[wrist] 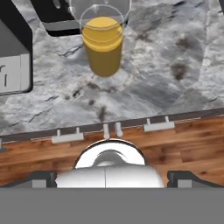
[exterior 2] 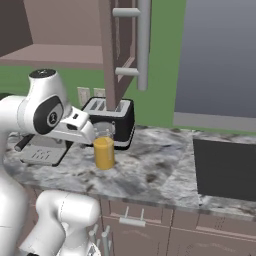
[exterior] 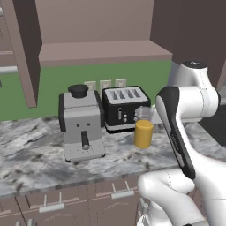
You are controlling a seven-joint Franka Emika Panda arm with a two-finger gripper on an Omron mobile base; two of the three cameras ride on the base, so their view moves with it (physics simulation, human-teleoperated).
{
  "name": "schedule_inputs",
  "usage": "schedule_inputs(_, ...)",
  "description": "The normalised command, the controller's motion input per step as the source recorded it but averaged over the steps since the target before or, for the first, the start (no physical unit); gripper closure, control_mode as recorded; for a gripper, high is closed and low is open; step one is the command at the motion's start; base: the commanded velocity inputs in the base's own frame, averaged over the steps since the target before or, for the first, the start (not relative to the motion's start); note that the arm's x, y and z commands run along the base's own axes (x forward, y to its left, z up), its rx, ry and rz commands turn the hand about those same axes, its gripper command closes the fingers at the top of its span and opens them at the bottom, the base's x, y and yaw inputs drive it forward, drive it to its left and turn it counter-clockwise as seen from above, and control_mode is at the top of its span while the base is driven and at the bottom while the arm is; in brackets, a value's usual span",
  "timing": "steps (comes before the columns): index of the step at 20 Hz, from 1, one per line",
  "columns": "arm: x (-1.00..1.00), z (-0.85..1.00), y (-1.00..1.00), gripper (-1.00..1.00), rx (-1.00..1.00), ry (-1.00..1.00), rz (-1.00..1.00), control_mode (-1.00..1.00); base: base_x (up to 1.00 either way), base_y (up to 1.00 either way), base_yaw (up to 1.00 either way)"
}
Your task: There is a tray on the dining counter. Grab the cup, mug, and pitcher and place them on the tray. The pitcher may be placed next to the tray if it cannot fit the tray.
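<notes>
The pitcher (exterior: pixel 143 133) (exterior 2: pixel 104 152) (wrist: pixel 103 50) is a yellow-orange cylinder with a clear upper rim. It stands upright on a marbled countertop just in front of a black toaster. My gripper (wrist: pixel 112 177) is open, its two dark fingertips (wrist: pixel 41 178) set wide apart with nothing between them. It hovers over the counter's front edge, short of the pitcher and apart from it. In the right base view my white hand sits just left of the pitcher. The tray, cup, mug and dining counter are out of view.
A black toaster (exterior: pixel 125 108) (exterior 2: pixel 112 120) stands right behind the pitcher. A grey coffee machine (exterior: pixel 82 126) (exterior 2: pixel 42 150) sits to its left. A dark panel (exterior 2: pixel 225 170) lies in the counter at right. An upper cabinet door (exterior 2: pixel 112 55) hangs overhead. Brown drawers (wrist: pixel 153 140) run below.
</notes>
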Motion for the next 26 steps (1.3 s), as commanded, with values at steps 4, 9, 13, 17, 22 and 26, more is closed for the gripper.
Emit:
schedule_inputs(4, 0.24, -0.20, -0.01, -1.00, 0.00, 0.01, 0.00, -1.00, 0.00, 0.00, 0.00)
schedule_inputs(9, 0.39, -0.03, -0.13, -1.00, 0.03, 0.01, 0.00, -1.00, 0.00, 0.00, 0.00)
schedule_inputs(13, 0.31, 0.00, -0.31, -1.00, 0.04, 0.00, 0.01, -1.00, 0.00, 0.00, 0.00)
schedule_inputs(17, 0.31, 0.00, -0.21, -1.00, 0.01, 0.00, 0.02, -1.00, 0.00, 0.00, 0.00)
schedule_inputs(22, 0.31, -0.01, -0.05, -1.00, 0.00, 0.00, 0.00, -1.00, 0.00, 0.00, 0.00)
schedule_inputs(26, 0.25, -0.08, 0.00, -1.00, 0.00, 0.00, 0.00, -1.00, 0.00, 0.00, 0.00)
